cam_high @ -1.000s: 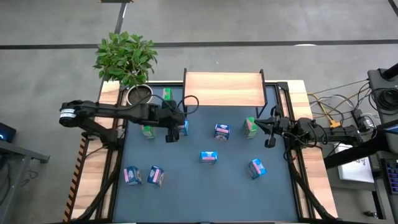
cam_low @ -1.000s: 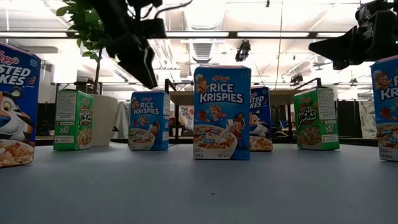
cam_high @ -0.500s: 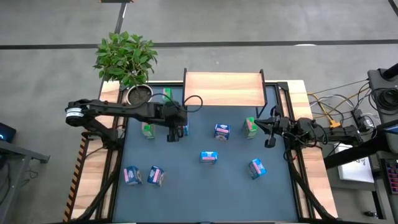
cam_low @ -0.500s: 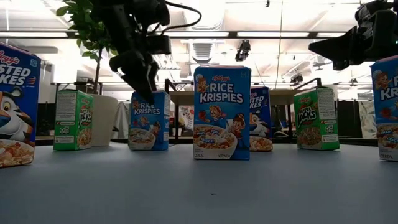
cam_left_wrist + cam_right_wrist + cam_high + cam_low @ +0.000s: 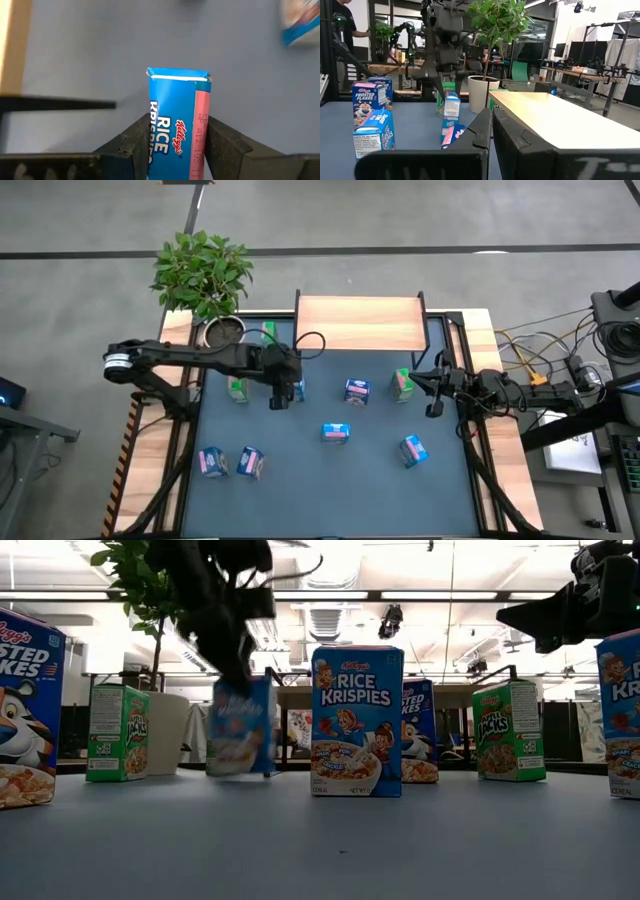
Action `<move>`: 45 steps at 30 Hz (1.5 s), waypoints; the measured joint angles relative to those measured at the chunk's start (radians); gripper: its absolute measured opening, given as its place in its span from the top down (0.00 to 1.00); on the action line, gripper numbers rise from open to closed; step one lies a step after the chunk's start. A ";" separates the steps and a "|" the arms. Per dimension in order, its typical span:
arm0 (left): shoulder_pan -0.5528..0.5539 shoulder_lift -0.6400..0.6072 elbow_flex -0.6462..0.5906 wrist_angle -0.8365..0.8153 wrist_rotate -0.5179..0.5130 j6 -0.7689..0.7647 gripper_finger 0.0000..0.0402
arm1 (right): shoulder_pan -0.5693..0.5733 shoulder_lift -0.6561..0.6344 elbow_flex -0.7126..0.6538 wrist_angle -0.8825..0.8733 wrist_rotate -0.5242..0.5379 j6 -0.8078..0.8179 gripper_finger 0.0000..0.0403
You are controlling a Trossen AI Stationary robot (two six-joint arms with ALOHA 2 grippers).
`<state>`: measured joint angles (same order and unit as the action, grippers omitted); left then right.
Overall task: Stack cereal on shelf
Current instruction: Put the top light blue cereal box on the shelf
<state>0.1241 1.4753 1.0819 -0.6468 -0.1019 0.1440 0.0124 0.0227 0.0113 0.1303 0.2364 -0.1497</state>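
My left gripper (image 5: 283,390) is down over the mat's left half, shut on a light blue Rice Krispies box (image 5: 240,730) that also shows in the left wrist view (image 5: 177,115). My right gripper (image 5: 432,387) hovers, shut, beside a green box (image 5: 402,383) standing on the mat. The light-wood shelf (image 5: 360,323) stands at the mat's far edge with nothing on it. Other cereal boxes stand on the mat: a dark blue one (image 5: 357,390), light blue ones (image 5: 335,433) (image 5: 413,448), green ones (image 5: 238,390) (image 5: 268,332), and two near the left front (image 5: 212,462) (image 5: 250,463). My left gripper pinches the light blue box's upper end (image 5: 175,150) between its two fingers (image 5: 135,145), one on each opposite side. The fingers come from above, pointing down, slightly slanted. The box hangs nearly upright below them (image 5: 240,755). I cannot tell whether its bottom touches the mat.
A potted plant (image 5: 203,270) stands at the far left corner, beside the shelf. Wooden table strips (image 5: 160,450) flank the dark blue mat (image 5: 300,490). Cables and equipment (image 5: 560,380) lie off the table's right side. There is open mat along the near edge.
My left gripper has come down onto the light blue box's top and taken hold of it. The box, still before, now shows blurred and shifted slightly in the low view. The right arm has kept still.
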 joint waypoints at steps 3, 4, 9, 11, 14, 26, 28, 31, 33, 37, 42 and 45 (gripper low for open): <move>-0.008 -0.005 0.067 -0.004 0.035 -0.014 0.65 | 0.000 0.000 0.000 0.000 0.000 0.000 0.98; -0.011 -0.005 0.094 -0.003 0.037 -0.014 0.65 | 0.000 0.000 0.000 0.000 0.000 0.000 0.98; -0.008 0.011 0.242 -0.002 0.038 0.021 0.65 | 0.000 0.000 0.000 0.000 0.000 0.000 0.98; -0.006 0.026 0.300 -0.005 0.037 0.060 0.65 | 0.000 0.000 0.000 0.000 0.000 0.000 0.98; 0.005 0.069 0.397 -0.006 0.037 0.110 0.65 | 0.000 0.000 0.000 0.000 0.000 0.000 0.98; 0.158 0.343 0.876 -0.282 0.042 0.303 0.65 | 0.000 0.000 0.000 0.000 0.000 0.020 0.98; 0.190 0.376 0.940 -0.332 0.067 0.318 0.65 | 0.000 0.000 0.000 -0.002 0.000 0.020 0.98; 0.235 0.414 1.024 -0.375 0.104 0.323 0.65 | 0.000 0.000 0.000 -0.002 0.000 0.020 0.98; 0.259 0.434 1.066 -0.387 0.121 0.323 0.65 | 0.000 0.000 0.000 -0.003 0.000 0.020 0.98; 0.297 0.471 1.119 -0.432 0.122 0.342 0.65 | 0.000 0.000 0.000 -0.007 0.000 0.020 0.98; 0.348 0.516 1.158 -0.501 0.122 0.379 0.65 | 0.000 0.000 0.000 -0.007 0.000 0.027 0.98; 0.381 0.537 1.169 -0.504 0.120 0.379 0.65 | 0.000 0.000 0.000 -0.007 0.000 0.027 0.98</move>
<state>0.5054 2.0122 2.2513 -1.1508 0.0179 0.5228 0.0124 0.0227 0.0113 0.1234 0.2364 -0.1227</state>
